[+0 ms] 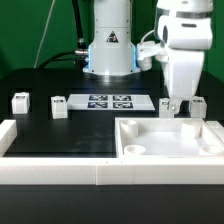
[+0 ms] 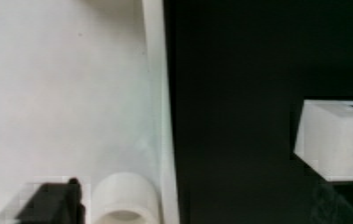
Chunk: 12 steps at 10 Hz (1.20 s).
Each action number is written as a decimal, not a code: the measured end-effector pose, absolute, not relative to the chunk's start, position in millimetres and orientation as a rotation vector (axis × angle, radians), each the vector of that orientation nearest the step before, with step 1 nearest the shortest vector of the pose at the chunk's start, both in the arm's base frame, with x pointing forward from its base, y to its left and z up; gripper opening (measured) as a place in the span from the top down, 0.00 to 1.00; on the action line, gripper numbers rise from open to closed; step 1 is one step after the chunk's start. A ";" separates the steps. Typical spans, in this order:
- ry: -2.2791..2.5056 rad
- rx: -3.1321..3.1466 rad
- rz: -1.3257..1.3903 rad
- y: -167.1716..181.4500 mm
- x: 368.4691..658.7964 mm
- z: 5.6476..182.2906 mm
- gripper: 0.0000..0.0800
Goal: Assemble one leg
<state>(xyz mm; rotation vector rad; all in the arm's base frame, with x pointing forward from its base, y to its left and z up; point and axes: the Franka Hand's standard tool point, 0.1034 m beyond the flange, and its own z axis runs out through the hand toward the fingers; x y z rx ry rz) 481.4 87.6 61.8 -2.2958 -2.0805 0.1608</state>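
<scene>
Several small white legs with square tags stand on the black table: two at the exterior view's left and two at its right. My gripper hangs low between the right pair, just above the far wall of the big white tray. In the wrist view the gripper is open: one dark finger is over the tray, and the other barely shows at the edge. A white rounded peg sits beside that finger. One leg stands apart on the table.
The marker board lies flat in the middle of the table. The robot base stands behind it. A long white wall runs along the front, with a side wall running back at the exterior view's left.
</scene>
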 end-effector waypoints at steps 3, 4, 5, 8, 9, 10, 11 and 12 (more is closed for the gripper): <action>-2.022 -2.344 0.167 86.1 480.4 58.8 0.19; -1.881 -2.465 0.171 86.7 480.2 58.7 0.19; -1.790 -2.536 0.173 86.7 480.2 58.6 0.19; -1.180 -2.876 0.131 87.5 458.4 52.5 0.19; -0.936 -2.966 0.133 95.7 451.3 53.4 0.19; -0.710 -3.031 0.142 107.4 445.1 53.1 0.19; -0.490 -3.071 0.146 119.4 442.6 53.9 0.19; -0.327 -3.079 0.153 124.9 441.5 54.1 0.19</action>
